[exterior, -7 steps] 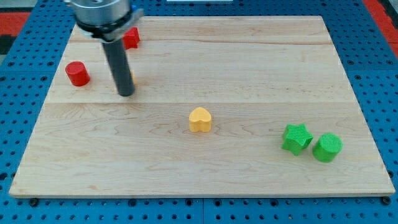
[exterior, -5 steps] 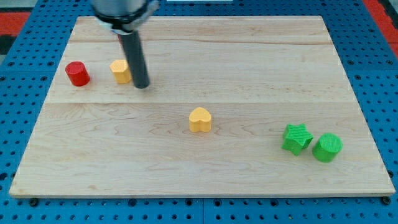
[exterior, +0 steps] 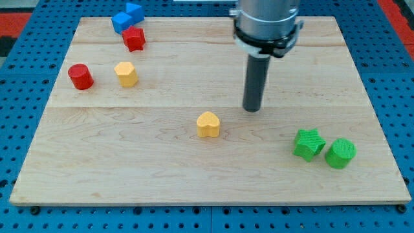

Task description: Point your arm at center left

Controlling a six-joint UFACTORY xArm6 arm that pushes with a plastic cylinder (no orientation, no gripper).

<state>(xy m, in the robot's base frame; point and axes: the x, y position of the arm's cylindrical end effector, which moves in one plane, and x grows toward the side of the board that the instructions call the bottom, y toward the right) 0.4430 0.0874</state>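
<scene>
My tip point(exterior: 252, 109) rests on the wooden counter point(exterior: 194, 168) just right of the middle, at about 2 o'clock from the yellow heart block point(exterior: 208, 124) and near it but not touching. There is no claw here — only the bare rod, so nothing is held. The centre-left area of the counter lies at 9 o'clock from my tip, well apart. Near that side sit the red cylinder point(exterior: 81, 76) and a yellow block point(exterior: 126, 74) beside it. At 10 o'clock, by the counter's top edge, a red block point(exterior: 134, 39) touches two blue blocks point(exterior: 127, 17). At 4 o'clock a green star point(exterior: 308, 143) and a green cylinder point(exterior: 340, 153) sit side by side.
</scene>
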